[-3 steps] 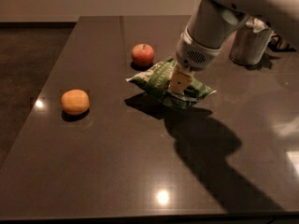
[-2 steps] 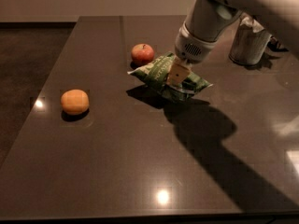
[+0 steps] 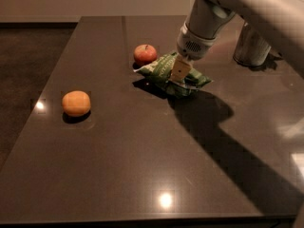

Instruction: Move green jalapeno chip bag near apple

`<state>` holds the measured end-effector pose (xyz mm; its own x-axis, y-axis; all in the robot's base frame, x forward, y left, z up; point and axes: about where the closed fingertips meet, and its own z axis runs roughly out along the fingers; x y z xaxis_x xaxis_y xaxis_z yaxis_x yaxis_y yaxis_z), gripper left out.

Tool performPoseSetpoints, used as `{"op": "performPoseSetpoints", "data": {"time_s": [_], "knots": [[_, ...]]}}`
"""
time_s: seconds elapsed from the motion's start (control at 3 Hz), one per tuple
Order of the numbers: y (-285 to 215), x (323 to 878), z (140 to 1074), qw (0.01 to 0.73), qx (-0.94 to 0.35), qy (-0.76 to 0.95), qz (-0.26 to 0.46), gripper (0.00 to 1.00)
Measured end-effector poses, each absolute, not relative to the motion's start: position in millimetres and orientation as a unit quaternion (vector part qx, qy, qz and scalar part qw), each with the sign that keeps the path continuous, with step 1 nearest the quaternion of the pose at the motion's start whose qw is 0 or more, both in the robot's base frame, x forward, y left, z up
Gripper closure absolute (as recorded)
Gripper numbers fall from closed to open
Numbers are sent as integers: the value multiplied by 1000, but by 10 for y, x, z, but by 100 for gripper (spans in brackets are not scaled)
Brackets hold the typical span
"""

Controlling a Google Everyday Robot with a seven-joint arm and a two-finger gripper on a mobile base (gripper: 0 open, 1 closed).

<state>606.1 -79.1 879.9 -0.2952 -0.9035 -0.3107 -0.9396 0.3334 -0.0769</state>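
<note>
The green jalapeno chip bag [image 3: 166, 72] lies crumpled on the dark table [image 3: 142, 165], just right of the small red apple [image 3: 145, 54], about a finger's width from it. My gripper [image 3: 179, 71] comes down from the upper right and is opening at the bag's middle, one pale finger showing on top of it. The bag's left tip points toward the apple.
A round orange fruit [image 3: 76, 103] sits at the table's left. A grey cylindrical can [image 3: 251, 45] stands at the back right, behind my arm. The table's left edge drops to a dark floor.
My gripper has carried the chip bag a little left and back, closer to the apple. The apple and the orange fruit have not moved.
</note>
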Motion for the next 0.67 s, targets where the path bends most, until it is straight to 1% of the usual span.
{"op": "performPoseSetpoints", "data": {"time_s": [0.67], "knots": [[-826, 6158, 8720, 145, -577, 802, 61, 19]]}}
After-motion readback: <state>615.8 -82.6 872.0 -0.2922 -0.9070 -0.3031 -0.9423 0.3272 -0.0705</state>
